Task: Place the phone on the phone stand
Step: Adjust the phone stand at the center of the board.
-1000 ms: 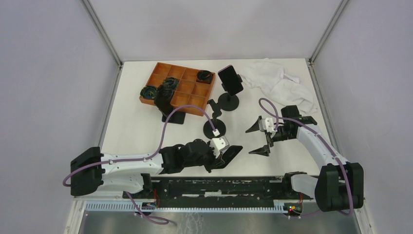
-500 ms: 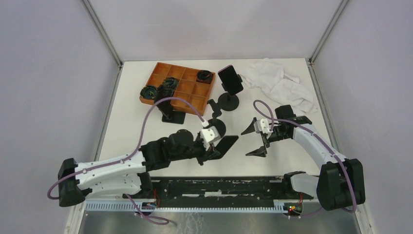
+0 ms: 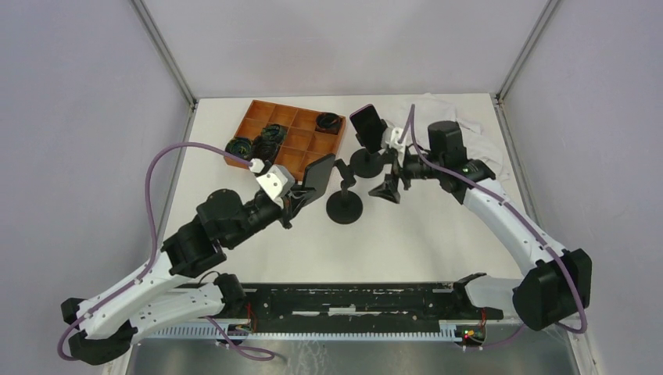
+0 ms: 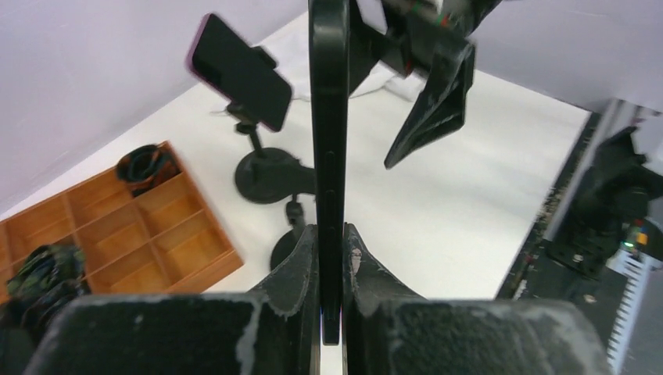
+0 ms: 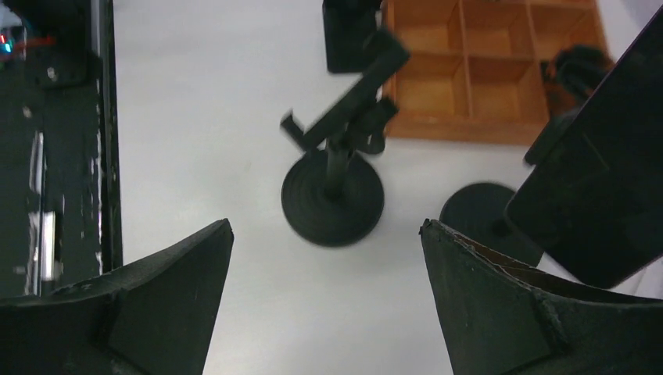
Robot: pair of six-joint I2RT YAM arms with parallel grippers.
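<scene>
**Left arm holds the phone edge-up beside the empty stand**

The left arm (image 3: 180,250) reaches from its base at the near left, over the table (image 3: 438,234), towards the middle. Its wrist is raised and turned to the far right. The left gripper (image 4: 330,234) is clamped tight on the phone (image 3: 319,173), pinching the phone's near-left end between both fingers.

From above, the phone's long axis runs from near left to far right. Its free end points at the cradle of the phone stand (image 3: 344,205) and lies just beside it. Whether the two touch cannot be told. In the left wrist view the phone is seen edge-on, rising straight out of the fingers.

The right arm (image 3: 500,215) stretches from the near right to the far middle, its wrist turned left. The right gripper (image 5: 326,225) hangs there with its jaws spread wide and nothing between them, looking down on the stand's round base.

A second stand (image 3: 366,162) just beyond carries another phone (image 3: 369,129), tilted. An orange tray (image 3: 289,141) lies to the far left and a white cloth (image 3: 469,129) to the far right.

In the left wrist view the held phone's top runs out of frame, and the phone covers only part of the stand behind it. The tray's dark contents are too small to make out. The left arm covers the tray's near edge.
</scene>
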